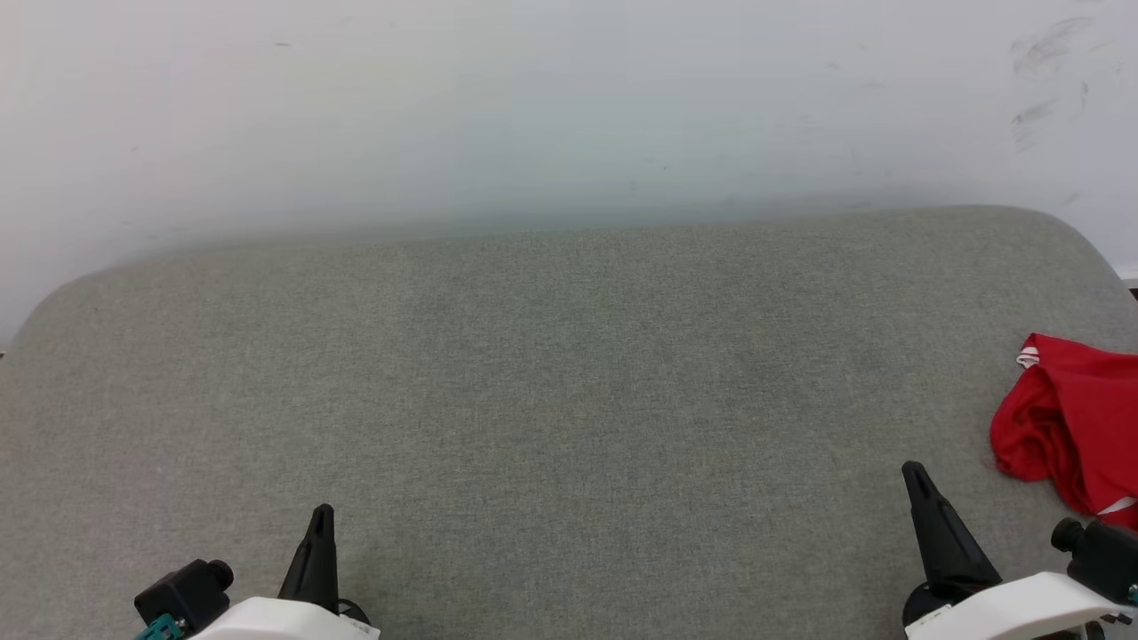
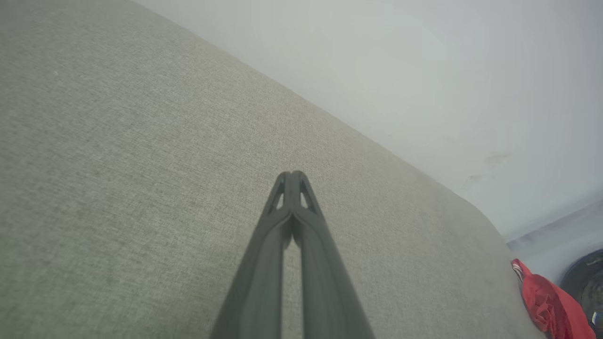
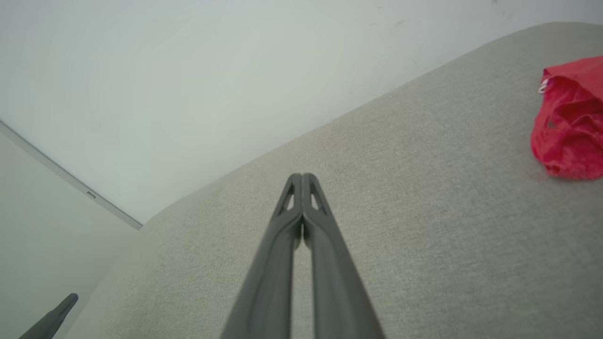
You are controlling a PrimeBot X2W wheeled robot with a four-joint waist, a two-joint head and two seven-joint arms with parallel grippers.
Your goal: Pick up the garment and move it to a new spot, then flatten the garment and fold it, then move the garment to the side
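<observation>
Head view: your left gripper (image 1: 321,520) at 7 o'clock is pinched together, empty; your right gripper (image 1: 913,476) at 5 o'clock the same; the garment (image 1: 1071,422) sits bunched at 3 o'clock, near the cushion (image 1: 569,373) edge. Go in with jaws closed and you'll likely shove it off.

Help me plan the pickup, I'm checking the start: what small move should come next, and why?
Probably swing the right claw toward the shirt, opening it on the way. The shirt lies crumpled at the right edge of the pad, just right of that claw and untouched. Both claws are shut on nothing, and the left claw is far across the pad.
</observation>
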